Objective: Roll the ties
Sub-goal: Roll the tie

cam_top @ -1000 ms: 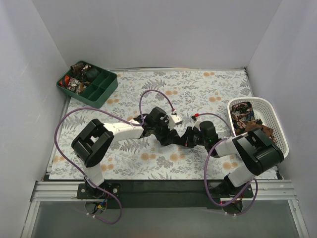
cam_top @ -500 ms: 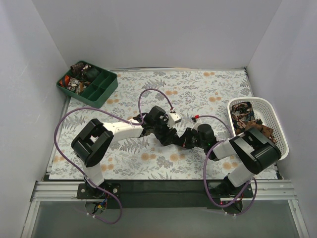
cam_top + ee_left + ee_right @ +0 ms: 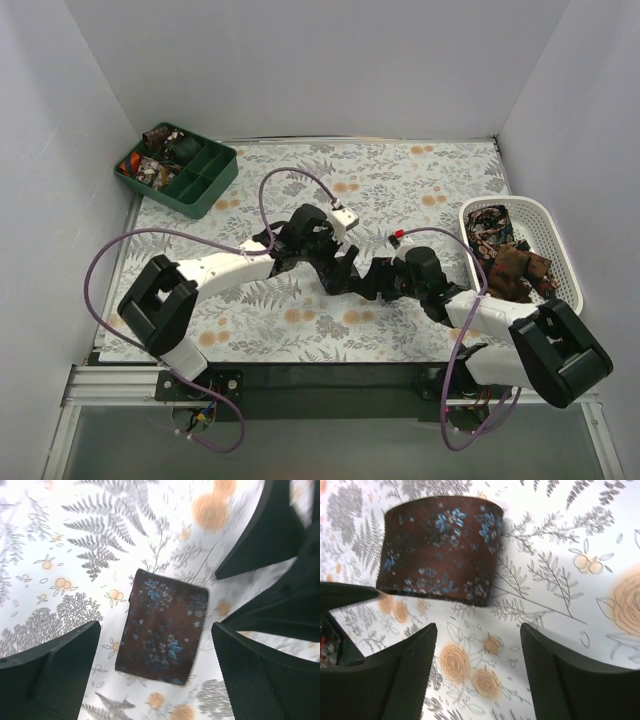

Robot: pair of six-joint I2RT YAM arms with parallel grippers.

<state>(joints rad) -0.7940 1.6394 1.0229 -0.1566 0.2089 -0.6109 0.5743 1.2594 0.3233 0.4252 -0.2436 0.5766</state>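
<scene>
A rolled tie [image 3: 165, 627] of brown fabric with a small blue flower print lies flat on the floral table cover. In the right wrist view the same tie [image 3: 440, 550] sits just beyond my fingers. My left gripper [image 3: 157, 680] is open, one finger on each side of the roll with a gap to it on both sides. My right gripper [image 3: 480, 680] is open over bare cloth, holding nothing. From above, the left gripper [image 3: 340, 272] and right gripper [image 3: 382, 283] meet at the table's middle and hide the roll.
A dark green divided tray [image 3: 205, 185] at the back left holds a few coiled ties [image 3: 155, 170]. A white lattice basket [image 3: 550, 225] at the right holds loose ties [image 3: 505, 260]. White walls close in three sides.
Both grippers have opened and the left has let go of the rolled tie, which now lies free on the cloth. The left arm swung a little left and back; the right gripper rose a little.
</scene>
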